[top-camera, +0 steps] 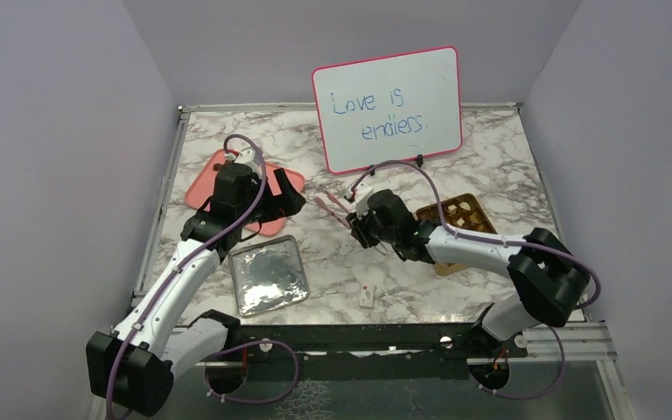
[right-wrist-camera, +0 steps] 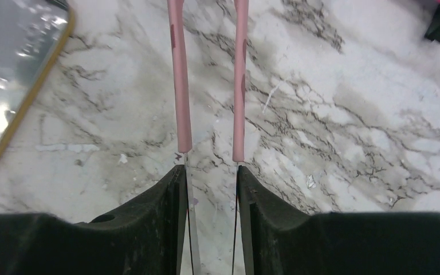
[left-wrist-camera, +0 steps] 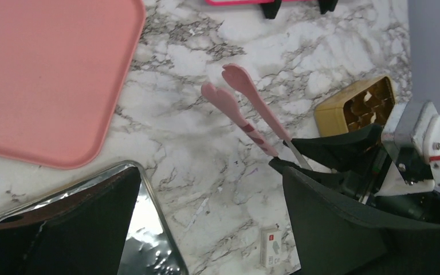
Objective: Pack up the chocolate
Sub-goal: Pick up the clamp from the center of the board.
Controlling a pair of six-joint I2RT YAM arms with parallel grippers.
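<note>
Right gripper [right-wrist-camera: 211,172] clamps 1 pink tongs [right-wrist-camera: 179,86] mid-table, tips pointing far-left. Left gripper [left-wrist-camera: 209,177] wide, holding nothing, near tray's right edge. Gold box [top-camera: 455,234] right.

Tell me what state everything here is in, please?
Left gripper: open, holding nothing.
Right gripper: shut on the pink tongs.
Pink tongs: tips apart.
Gold box: open, lid off.
Silver-lined lid: off the box, inside up on the table.
Whiteboard: upright, written on.
Pink tray: flat on the table.
</note>
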